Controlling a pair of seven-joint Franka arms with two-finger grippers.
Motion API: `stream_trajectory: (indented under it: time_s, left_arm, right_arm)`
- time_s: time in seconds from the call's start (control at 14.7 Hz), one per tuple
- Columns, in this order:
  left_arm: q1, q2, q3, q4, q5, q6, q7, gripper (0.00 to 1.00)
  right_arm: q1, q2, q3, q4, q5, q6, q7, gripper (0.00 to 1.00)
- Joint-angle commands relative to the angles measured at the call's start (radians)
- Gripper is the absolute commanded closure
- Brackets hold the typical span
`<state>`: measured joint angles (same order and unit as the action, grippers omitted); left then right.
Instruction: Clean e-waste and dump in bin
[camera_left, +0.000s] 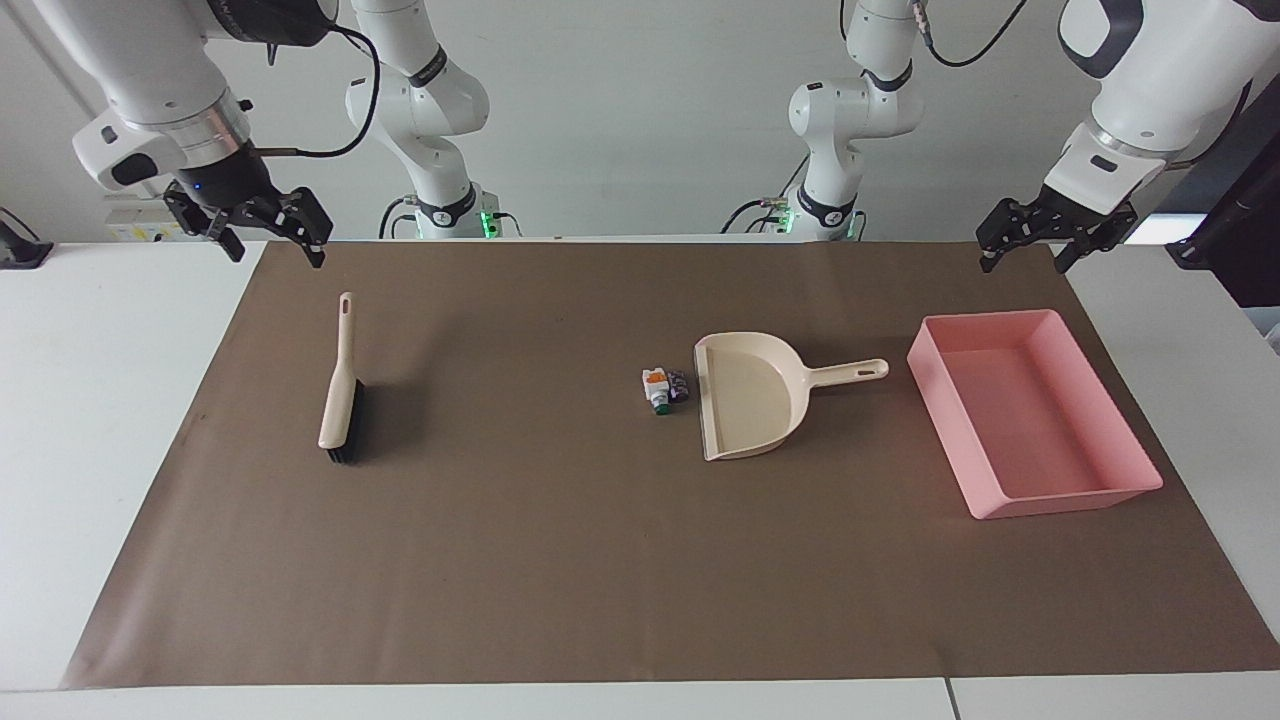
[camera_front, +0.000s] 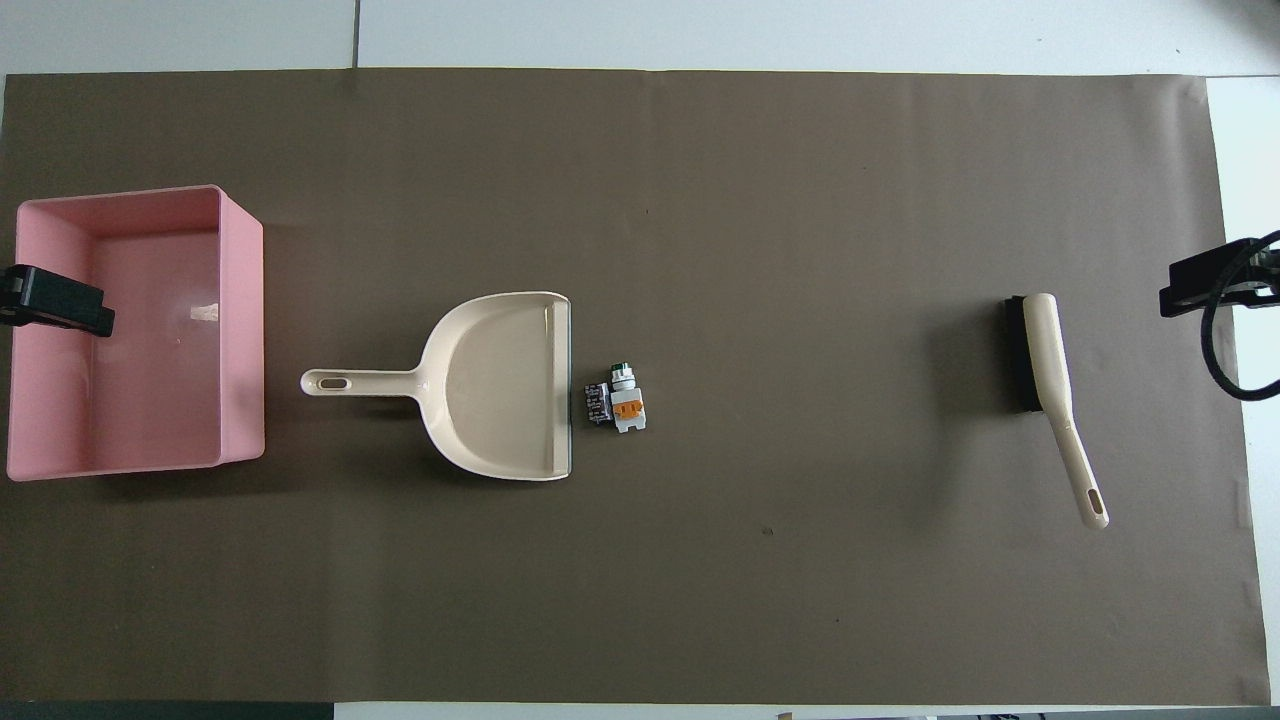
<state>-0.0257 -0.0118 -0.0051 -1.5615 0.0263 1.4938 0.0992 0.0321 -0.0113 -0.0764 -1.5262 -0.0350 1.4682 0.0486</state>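
Right gripper (camera_left: 272, 240): raised over the right arm's end of the mat, about midway front to back; fingers spread, holding nothing; the arm waits.
Left gripper (camera_left: 1030, 246): raised over the bin, about midway front to back of the mat; fingers spread, holding nothing; the arm waits.
Brush (camera_left: 342, 385): lies flat toward the right arm's end, handle pointing at the robots, black bristles farther out.
Bin (camera_left: 1100, 415): pink tray on the mat at the left arm's end, upright, its floor bare.
Dustpan (camera_left: 745, 395): beige, flat on the mat between the e-waste and the bin; handle points toward the bin, open lip faces the e-waste.
E-waste (camera_left: 665, 388): small cluster on the mat, just beside the dustpan's lip; a white piece with orange and green marks, a dark chip-like block against it.
Mat (camera_left: 560, 560): brown sheet over the white table (camera_left: 90, 400), carrying everything.
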Motion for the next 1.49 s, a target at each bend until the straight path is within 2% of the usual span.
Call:
stream_trajectory:
  time_s: [0.0,0.82,1.43]
  left_arm:
    - [0.007,-0.008,-0.007,-0.006,0.015,-0.009,-0.007,0.01]
    - [0.01,-0.008,-0.006,-0.006,0.02,-0.021,-0.007,0.01]
    - [0.001,-0.008,-0.007,-0.006,0.02,-0.02,0.045,0.01]
  right_arm:
    - [-0.009,-0.003,0.003,0.0,0.0,0.001,-0.019,0.01]
    - [-0.011,-0.003,0.003,-0.003,0.0,0.001,-0.016,0.01]
    - [-0.011,-0.021,0.003,-0.057,0.0,0.035,-0.024,0.01]
